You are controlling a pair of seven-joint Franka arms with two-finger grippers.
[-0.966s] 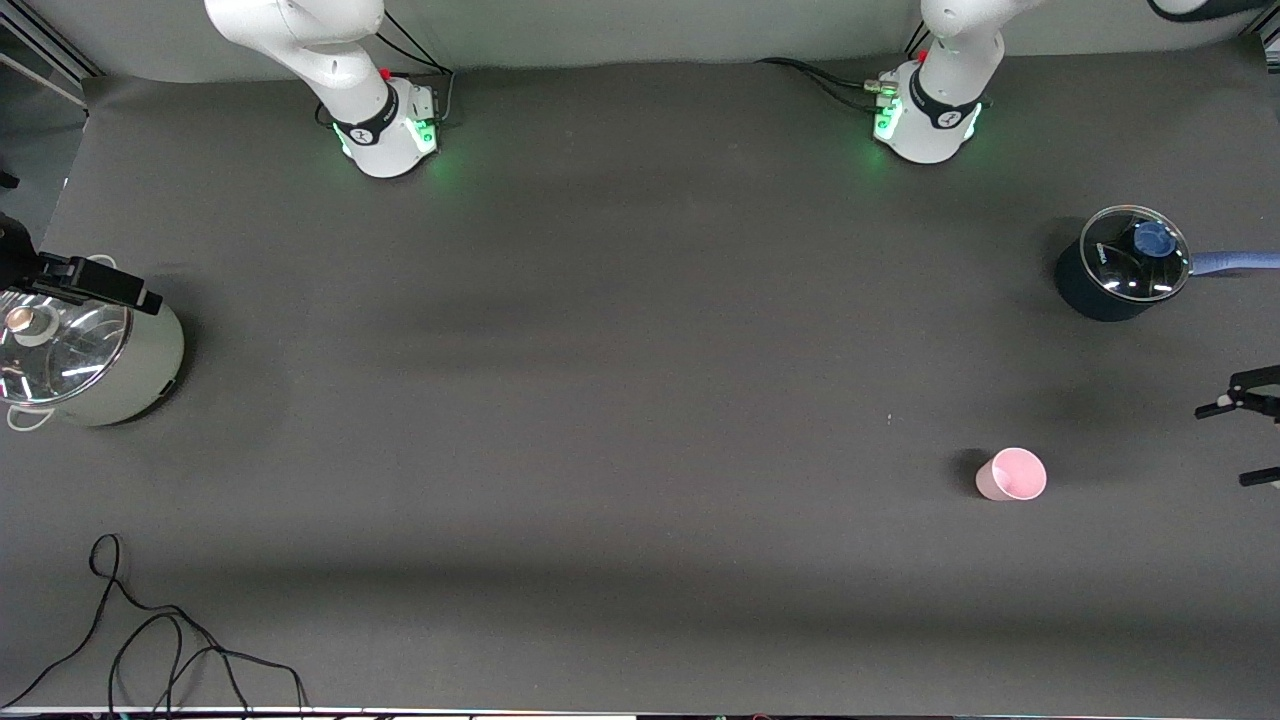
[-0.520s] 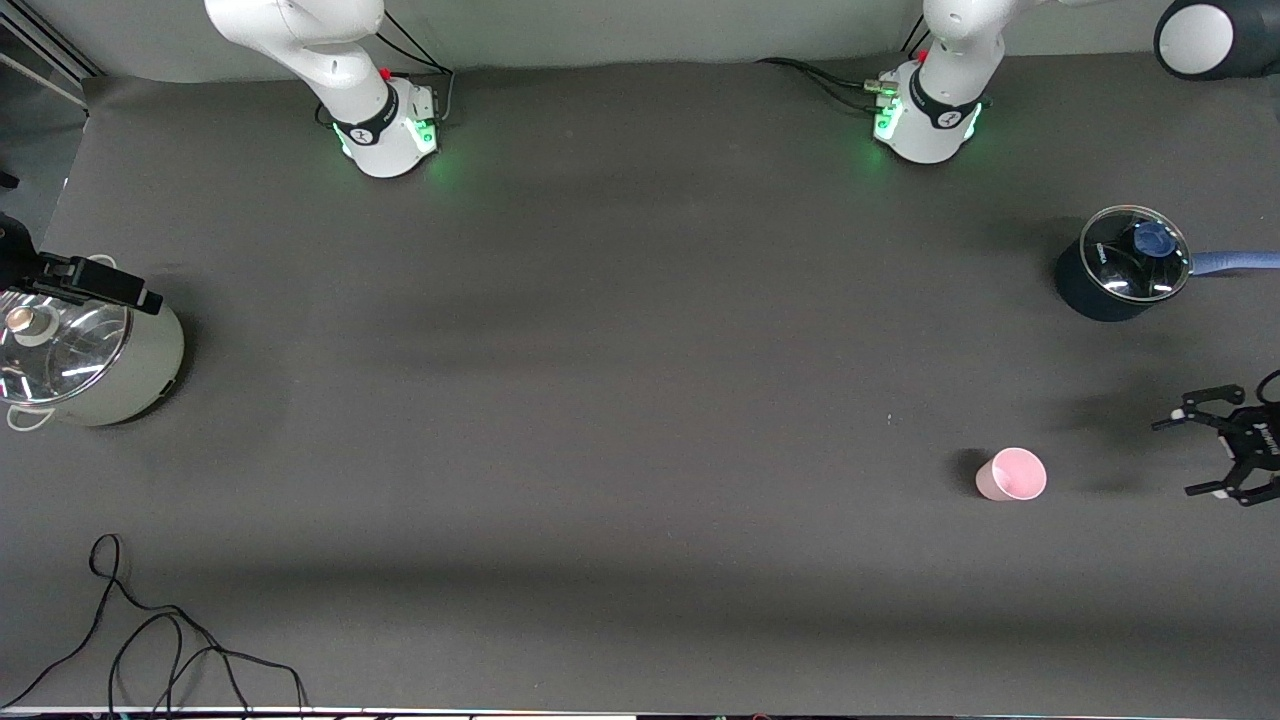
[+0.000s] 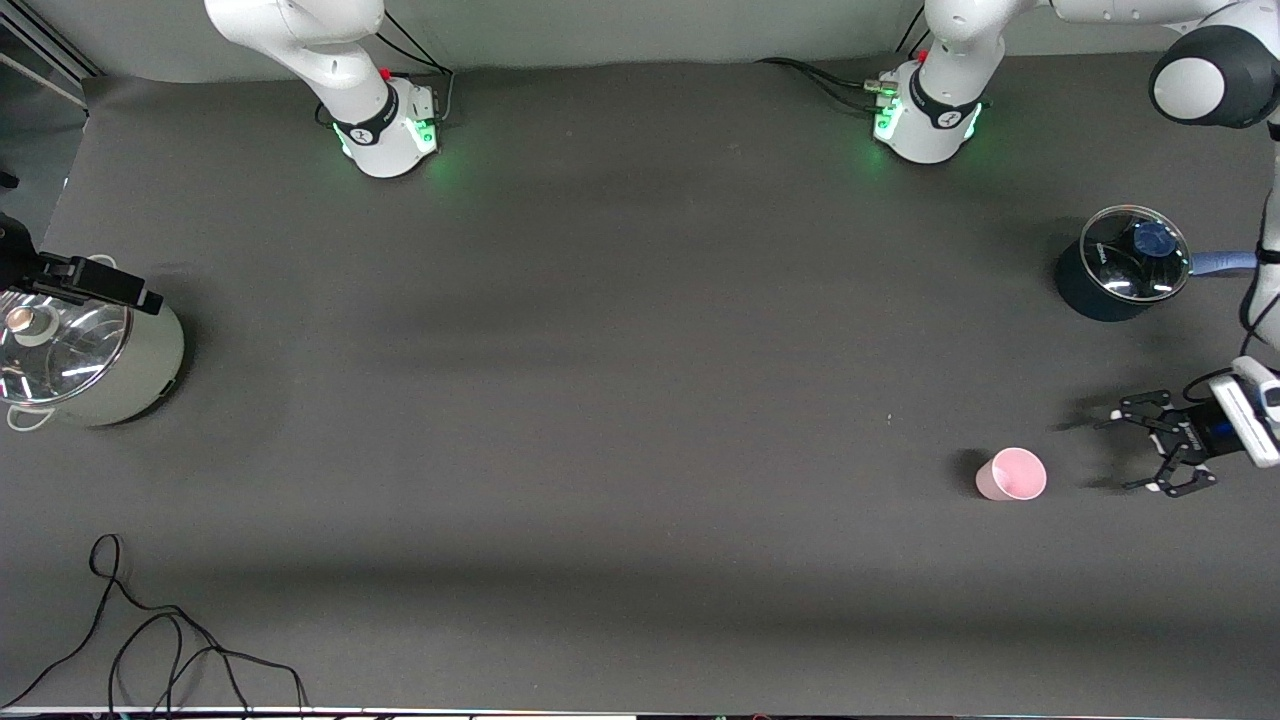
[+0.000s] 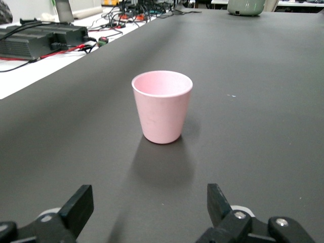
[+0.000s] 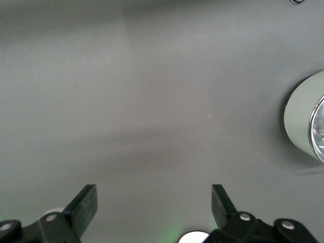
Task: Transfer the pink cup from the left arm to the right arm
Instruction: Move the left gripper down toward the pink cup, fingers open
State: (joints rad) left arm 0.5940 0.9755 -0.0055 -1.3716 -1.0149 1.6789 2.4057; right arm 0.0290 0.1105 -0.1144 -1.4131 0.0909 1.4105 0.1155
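Note:
The pink cup stands upright on the dark table toward the left arm's end. My left gripper, a black skeletal claw with a blue light, is open and low over the table beside the cup, a short gap away on the left arm's end side. In the left wrist view the cup stands ahead of the open left gripper, clear of the jaws. My right gripper is open and empty, high over bare table. One of its black fingers shows over the pale pot.
A dark blue pot with a glass lid and a blue handle stands farther from the camera than the left gripper. A pale green pot with a glass lid sits at the right arm's end and shows in the right wrist view. A black cable lies near the front edge.
My left gripper has come in from the left arm's end of the table toward the pink cup, still open. The cup and the right arm have not moved.

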